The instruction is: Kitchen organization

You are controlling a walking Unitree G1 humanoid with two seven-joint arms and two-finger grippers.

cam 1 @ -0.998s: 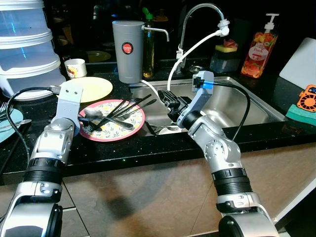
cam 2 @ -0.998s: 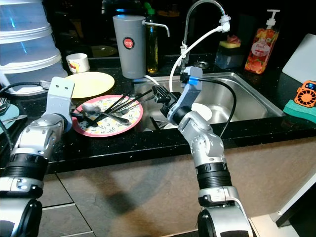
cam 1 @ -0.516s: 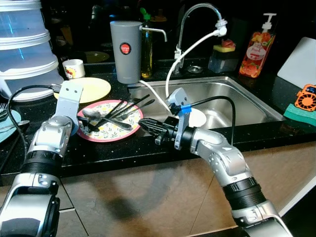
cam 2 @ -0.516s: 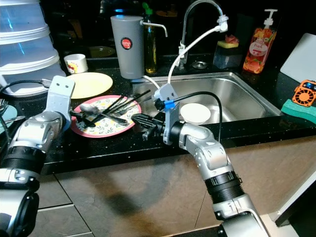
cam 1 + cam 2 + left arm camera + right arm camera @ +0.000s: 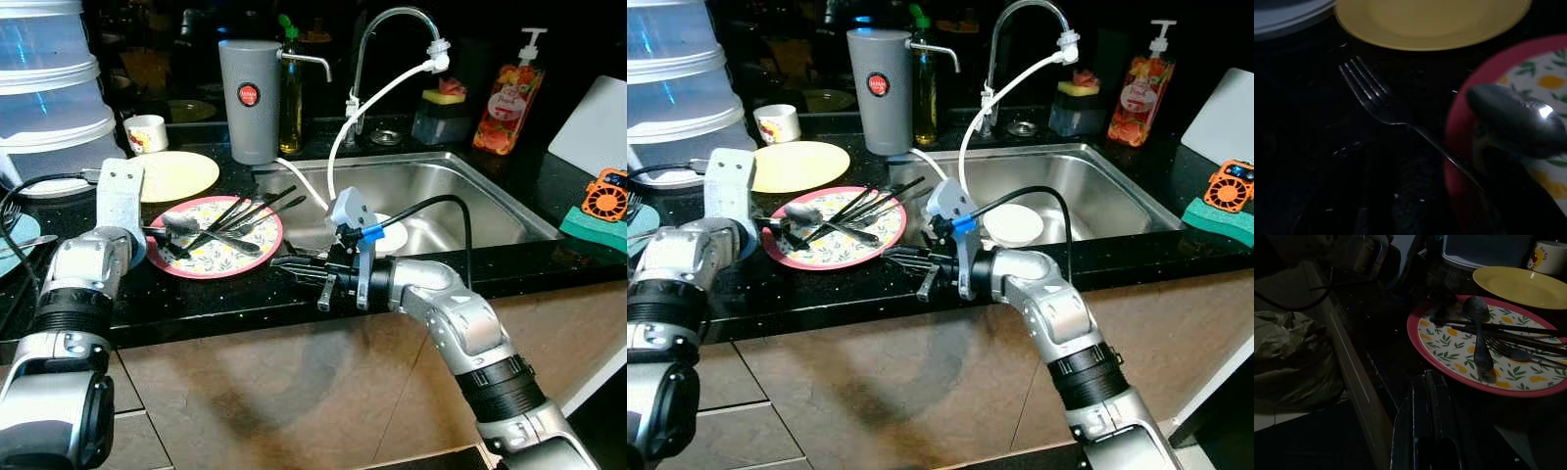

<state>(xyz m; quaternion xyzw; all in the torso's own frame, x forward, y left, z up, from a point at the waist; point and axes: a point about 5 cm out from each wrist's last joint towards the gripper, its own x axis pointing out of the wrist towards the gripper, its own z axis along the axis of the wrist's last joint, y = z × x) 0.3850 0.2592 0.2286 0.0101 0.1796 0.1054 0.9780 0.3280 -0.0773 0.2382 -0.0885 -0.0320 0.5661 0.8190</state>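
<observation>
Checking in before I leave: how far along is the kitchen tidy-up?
Early. Done: a white dish sits in the sink. In hand: nothing visible; the right gripper, shut, points toward the red-rimmed plate. Left: the cutlery piled there, the yellow plate, the cup.

Both arms are brushed silver — rounded joint housings stacked over ribbed black collars, each wrist capped by a flat pale-grey block. A black cable loops off each block; the right one carries a blue band, perhaps tape.
</observation>
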